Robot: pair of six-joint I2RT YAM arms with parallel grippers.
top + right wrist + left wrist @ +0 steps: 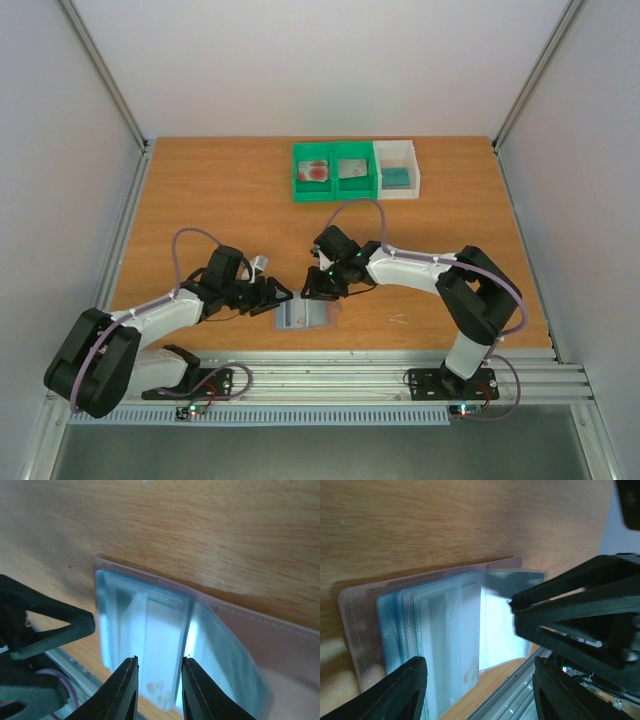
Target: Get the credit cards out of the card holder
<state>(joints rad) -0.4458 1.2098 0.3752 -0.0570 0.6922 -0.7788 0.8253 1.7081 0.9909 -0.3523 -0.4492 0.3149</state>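
We see the card holder (305,316) lying open on the wooden table (220,190), low in the centre of the top view, with its clear sleeves fanned upward. The left gripper (278,296) hangs over its left edge with jaws spread wide and nothing in them. The right gripper (312,288) is over the upper edge, jaws narrowly parted astride a raised sleeve; we cannot tell whether they touch it. In the upper centre, the red-blotched white card (317,172) and grey-silver card (351,170) lie in separate compartments of the green tray (335,193), and the teal card (398,177) lies in the white tray (412,160) touching the green tray's right side.
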